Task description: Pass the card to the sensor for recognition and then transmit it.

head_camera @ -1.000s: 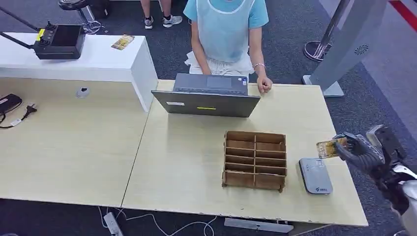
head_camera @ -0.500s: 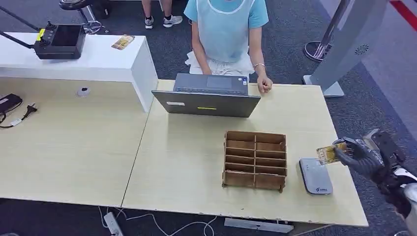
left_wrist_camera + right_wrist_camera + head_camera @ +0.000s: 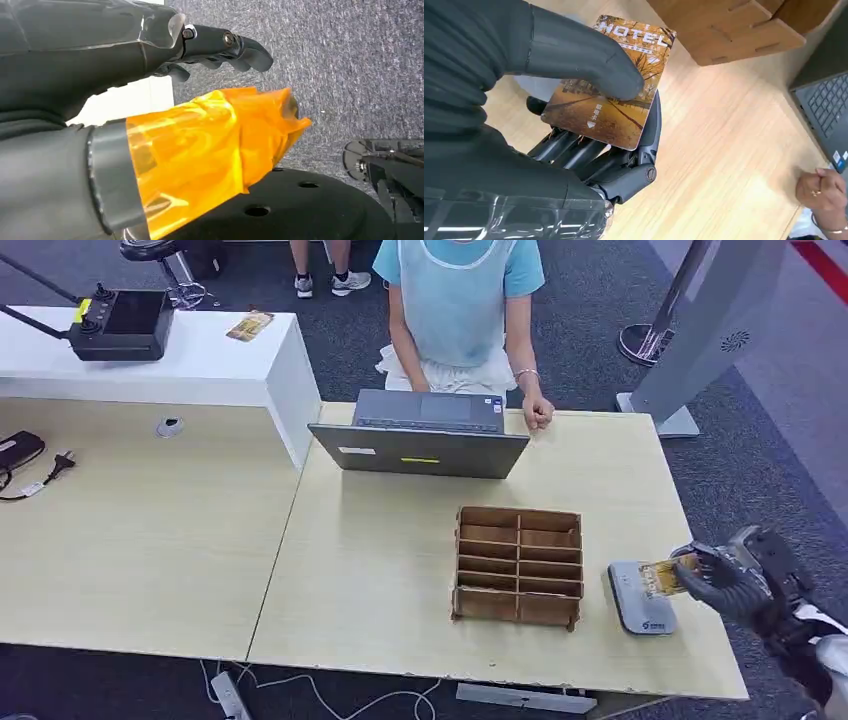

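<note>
Since 1 second ago, the card point(image 3: 665, 576) has been lowered by the right hand point(image 3: 722, 581) toward the grey sensor point(image 3: 640, 598) at the near right of the worktop point(image 3: 380, 570), and is now held over its right edge. The card is pinched between thumb and fingers point(image 3: 589, 150). Only 1 end is gripped, so the card could slip or tilt and miss the reader if lowered off-centre. An autumn street scene and the word HOTEL are printed on it. The left hand point(image 3: 150, 55) hangs over carpet, fingers apart, holding nothing.

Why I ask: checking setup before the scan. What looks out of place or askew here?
Little stands out. The grey sensor lies slightly askew to the table edge; the right hand holds the card over it.
</note>
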Robot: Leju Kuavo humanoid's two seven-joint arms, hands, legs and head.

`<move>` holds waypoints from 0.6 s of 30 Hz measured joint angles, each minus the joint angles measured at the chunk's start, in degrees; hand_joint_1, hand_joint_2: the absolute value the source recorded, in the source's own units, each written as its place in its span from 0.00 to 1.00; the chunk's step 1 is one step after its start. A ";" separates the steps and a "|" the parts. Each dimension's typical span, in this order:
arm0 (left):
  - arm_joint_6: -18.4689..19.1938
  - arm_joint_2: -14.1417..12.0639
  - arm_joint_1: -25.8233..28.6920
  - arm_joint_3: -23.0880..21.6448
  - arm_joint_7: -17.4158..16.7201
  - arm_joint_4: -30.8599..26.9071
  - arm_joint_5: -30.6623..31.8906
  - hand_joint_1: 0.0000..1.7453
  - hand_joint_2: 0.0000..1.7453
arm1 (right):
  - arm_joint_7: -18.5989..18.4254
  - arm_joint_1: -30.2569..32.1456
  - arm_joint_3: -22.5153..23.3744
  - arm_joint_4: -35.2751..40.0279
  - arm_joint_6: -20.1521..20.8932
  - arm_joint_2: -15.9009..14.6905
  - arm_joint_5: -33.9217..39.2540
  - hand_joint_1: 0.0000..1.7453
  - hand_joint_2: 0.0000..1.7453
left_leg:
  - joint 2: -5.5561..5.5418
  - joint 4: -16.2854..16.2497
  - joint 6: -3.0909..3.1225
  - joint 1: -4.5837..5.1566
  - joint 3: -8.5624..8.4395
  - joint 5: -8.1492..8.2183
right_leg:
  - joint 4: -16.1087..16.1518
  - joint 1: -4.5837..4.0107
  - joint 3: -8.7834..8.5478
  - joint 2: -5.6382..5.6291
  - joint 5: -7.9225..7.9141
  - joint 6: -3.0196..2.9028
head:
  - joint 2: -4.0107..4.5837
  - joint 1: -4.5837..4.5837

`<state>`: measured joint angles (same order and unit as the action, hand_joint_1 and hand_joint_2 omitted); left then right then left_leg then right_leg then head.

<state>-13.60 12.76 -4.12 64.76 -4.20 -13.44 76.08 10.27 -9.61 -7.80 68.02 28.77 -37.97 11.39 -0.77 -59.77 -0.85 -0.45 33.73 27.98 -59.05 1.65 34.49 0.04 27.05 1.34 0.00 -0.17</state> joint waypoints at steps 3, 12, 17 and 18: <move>-0.04 0.00 0.00 0.00 0.00 0.00 0.00 0.00 0.00 | -0.22 0.10 -0.44 0.15 -0.16 0.00 -0.72 1.00 1.00 | 0.00 0.00 0.00 0.00 0.00 0.00 | 0.00 0.00 0.00 0.00 0.00 0.00 | 0.00 0.00; -0.17 0.00 -0.01 0.00 -0.02 0.00 0.13 0.00 0.00 | -1.03 0.10 -2.06 0.13 -1.40 0.17 -4.22 1.00 1.00 | 0.00 0.00 0.00 0.00 0.00 0.00 | 0.00 0.00 0.00 0.00 0.00 0.00 | 0.00 0.00; -0.17 0.00 0.00 0.00 -0.02 0.00 0.20 0.00 0.00 | -0.85 0.12 -2.97 0.13 -1.60 0.17 -4.88 1.00 1.00 | 0.00 0.00 0.00 0.00 0.00 0.00 | 0.00 0.00 0.00 0.00 0.00 0.00 | 0.00 0.00; -0.17 0.00 0.00 0.00 -0.02 0.00 0.20 0.00 0.00 | -0.85 0.13 -3.06 0.13 -1.62 0.17 -4.88 1.00 1.00 | 0.00 0.00 0.00 0.00 0.00 0.00 | 0.00 0.00 0.00 0.00 0.00 0.00 | 0.00 0.00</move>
<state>-13.77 12.76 -4.12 64.76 -4.22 -13.44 76.28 9.42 -9.48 -10.86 68.15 27.15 -37.79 6.51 -0.77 -59.77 -0.85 -0.45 33.73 27.98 -59.05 1.65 34.49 0.04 27.05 1.34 0.00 -0.17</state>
